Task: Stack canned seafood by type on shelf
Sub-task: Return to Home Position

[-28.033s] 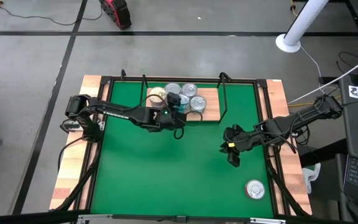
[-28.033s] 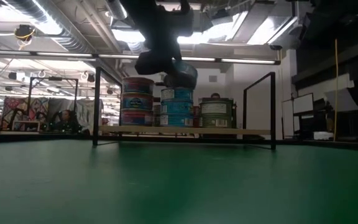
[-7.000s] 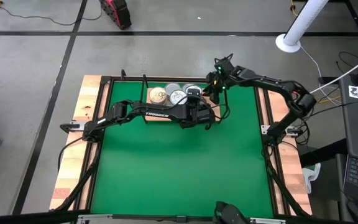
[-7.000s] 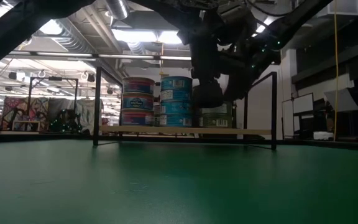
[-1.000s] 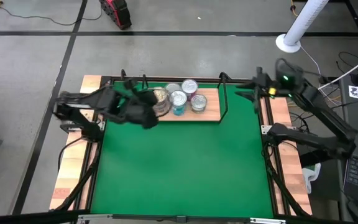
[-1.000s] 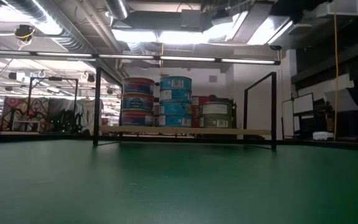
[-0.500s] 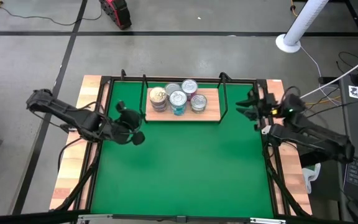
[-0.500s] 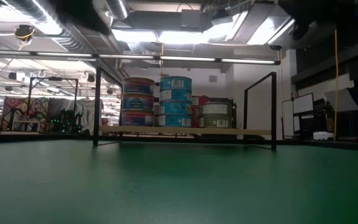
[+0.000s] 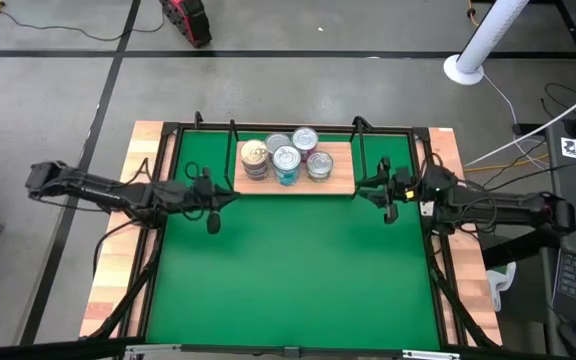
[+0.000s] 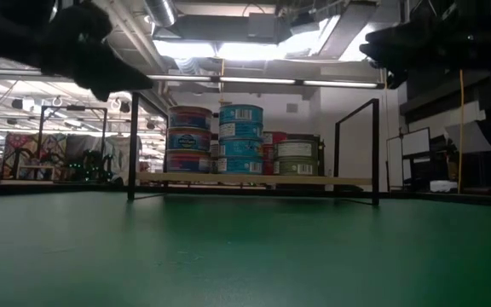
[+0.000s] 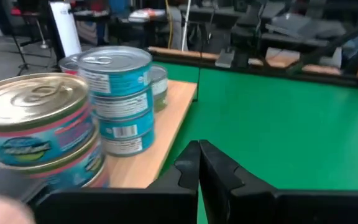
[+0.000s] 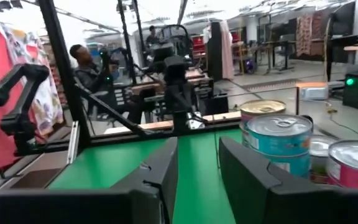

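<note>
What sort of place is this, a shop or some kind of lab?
Probably a robotics lab or workshop: bare concrete floor, strip lights on an open ceiling, and a person seated among equipment behind.

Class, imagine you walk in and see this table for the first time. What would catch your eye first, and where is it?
The stacked tins stand out first, piled side by side on the small wooden shelf at the far middle of the green mat. Next come the two dark arms flanking the shelf. The left gripper is shut and the right gripper is open, and both are empty.
</note>
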Robot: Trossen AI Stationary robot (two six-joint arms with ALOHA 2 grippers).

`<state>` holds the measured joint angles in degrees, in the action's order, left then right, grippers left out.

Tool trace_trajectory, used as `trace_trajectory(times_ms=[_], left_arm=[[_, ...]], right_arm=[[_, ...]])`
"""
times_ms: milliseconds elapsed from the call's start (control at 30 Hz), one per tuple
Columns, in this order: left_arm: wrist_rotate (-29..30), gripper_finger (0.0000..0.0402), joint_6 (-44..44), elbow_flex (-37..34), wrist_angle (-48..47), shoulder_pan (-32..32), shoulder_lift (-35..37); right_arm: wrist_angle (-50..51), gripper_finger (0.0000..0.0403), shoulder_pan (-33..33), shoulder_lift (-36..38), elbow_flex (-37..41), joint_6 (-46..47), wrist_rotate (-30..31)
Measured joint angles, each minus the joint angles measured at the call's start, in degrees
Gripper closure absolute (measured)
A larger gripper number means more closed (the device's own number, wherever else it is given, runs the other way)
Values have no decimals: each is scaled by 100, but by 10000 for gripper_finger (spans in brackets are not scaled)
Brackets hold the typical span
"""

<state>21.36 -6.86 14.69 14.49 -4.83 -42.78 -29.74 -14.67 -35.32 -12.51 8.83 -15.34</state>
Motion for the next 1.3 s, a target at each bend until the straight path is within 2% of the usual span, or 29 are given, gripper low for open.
trace_trajectory(times_ms=[167, 367, 500, 733, 933, 1133, 1300], left_arm=[[-462, 399, 76, -622, 283, 409, 787], [-541, 399, 226, -1146, 239, 493, 2009], [-697, 399, 488, -1420, 13, 486, 2728], [-850, 399, 543, -1422, -1057, 484, 3625], [-1245, 399, 764, -1420, -1255, 482, 3829], [-1232, 398, 976, -1420, -1253, 486, 3681], [-1229, 398, 1022, -1420, -1258, 486, 3530]], right_arm=[[-6, 285, 240, -10, 113, -55, 438], [-140, 285, 231, 455, 695, -27, 989], [-431, 285, 229, 735, 1090, 69, 958], [30, 285, 229, 1075, 1182, 10, 909], [462, 285, 229, 1085, 1187, -412, 871], [1733, 285, 229, 1081, 1193, -358, 871], [2058, 285, 229, 1081, 1197, -283, 972]])
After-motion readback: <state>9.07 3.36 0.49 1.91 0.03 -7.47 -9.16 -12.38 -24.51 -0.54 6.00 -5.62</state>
